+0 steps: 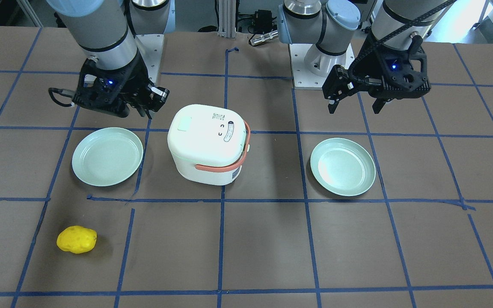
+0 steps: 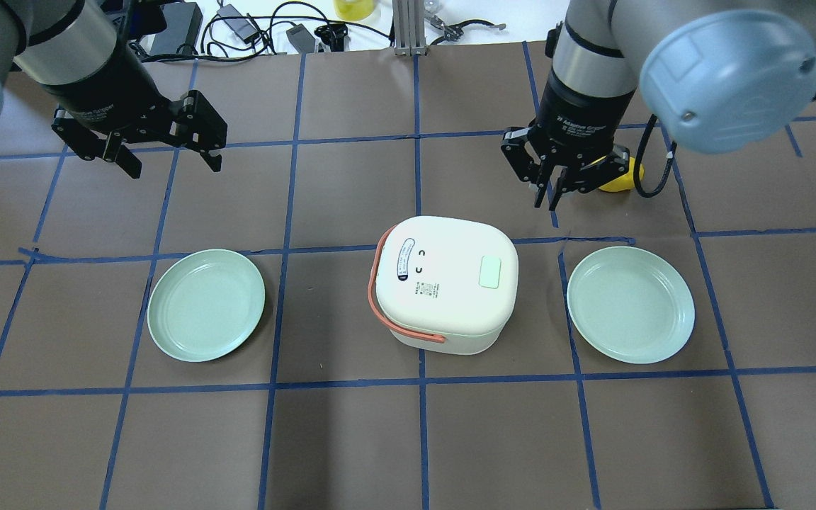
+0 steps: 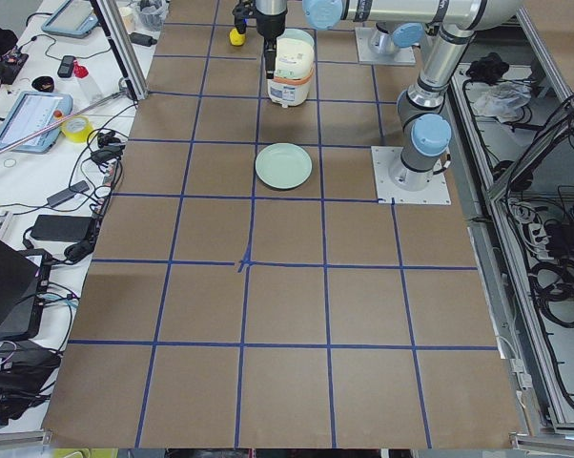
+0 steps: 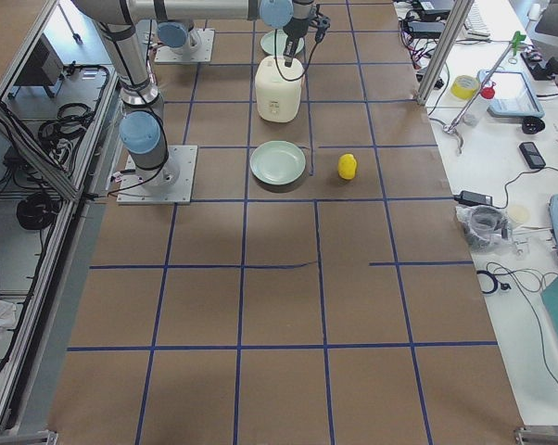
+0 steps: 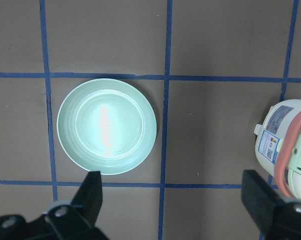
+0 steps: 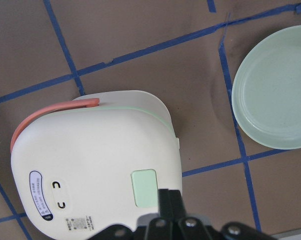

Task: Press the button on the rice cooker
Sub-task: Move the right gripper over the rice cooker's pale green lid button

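Observation:
The white rice cooker (image 2: 443, 283) with an orange handle stands mid-table; it also shows in the front view (image 1: 208, 143). Its pale mint-green button (image 2: 491, 272) sits at the lid's edge on my right side, also seen in the front view (image 1: 184, 124) and the right wrist view (image 6: 144, 187). My right gripper (image 2: 548, 200) is shut and empty, hovering above the table just beyond the cooker's right far corner; in the right wrist view its fingertips (image 6: 169, 199) lie right beside the button. My left gripper (image 2: 173, 166) is open and empty, high over the table's left side.
Two mint-green plates flank the cooker: one on the left (image 2: 206, 304) below my left gripper, one on the right (image 2: 631, 304). A yellow lumpy object (image 1: 76, 239) lies beyond the right plate, partly hidden behind my right gripper in the overhead view.

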You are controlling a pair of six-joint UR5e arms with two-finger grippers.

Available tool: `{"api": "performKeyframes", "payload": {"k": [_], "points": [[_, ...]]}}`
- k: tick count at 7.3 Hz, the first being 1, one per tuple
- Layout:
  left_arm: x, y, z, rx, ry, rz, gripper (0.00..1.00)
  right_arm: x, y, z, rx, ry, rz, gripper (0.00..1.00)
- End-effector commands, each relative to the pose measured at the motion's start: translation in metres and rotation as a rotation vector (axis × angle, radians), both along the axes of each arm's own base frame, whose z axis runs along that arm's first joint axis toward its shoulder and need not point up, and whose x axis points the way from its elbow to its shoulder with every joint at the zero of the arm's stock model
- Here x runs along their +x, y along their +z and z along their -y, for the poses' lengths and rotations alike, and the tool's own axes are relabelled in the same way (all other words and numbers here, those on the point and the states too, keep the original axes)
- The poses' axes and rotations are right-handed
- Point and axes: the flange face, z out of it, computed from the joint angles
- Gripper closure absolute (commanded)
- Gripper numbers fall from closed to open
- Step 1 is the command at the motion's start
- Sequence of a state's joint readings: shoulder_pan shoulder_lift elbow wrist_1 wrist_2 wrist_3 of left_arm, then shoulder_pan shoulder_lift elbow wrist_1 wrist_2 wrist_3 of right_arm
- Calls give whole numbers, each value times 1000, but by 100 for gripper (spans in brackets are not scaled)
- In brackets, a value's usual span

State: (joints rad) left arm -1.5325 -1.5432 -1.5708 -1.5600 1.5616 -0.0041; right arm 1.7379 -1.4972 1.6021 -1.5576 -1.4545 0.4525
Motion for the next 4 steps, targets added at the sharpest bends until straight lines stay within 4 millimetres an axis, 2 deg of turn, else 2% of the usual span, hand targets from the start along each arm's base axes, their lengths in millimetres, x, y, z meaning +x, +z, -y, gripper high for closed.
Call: {"api": "performKeyframes", "payload": {"k": [1,3,4], "points": [[0,0,0,0,-1,0,0,9,-20,-5,16,0,21,100],[0,0,0,0,-1,0,0,22,-43,-12,28,14,68,100],[0,0,0,0,-1,0,0,22,-53,-16,40,15,66,100]]}}
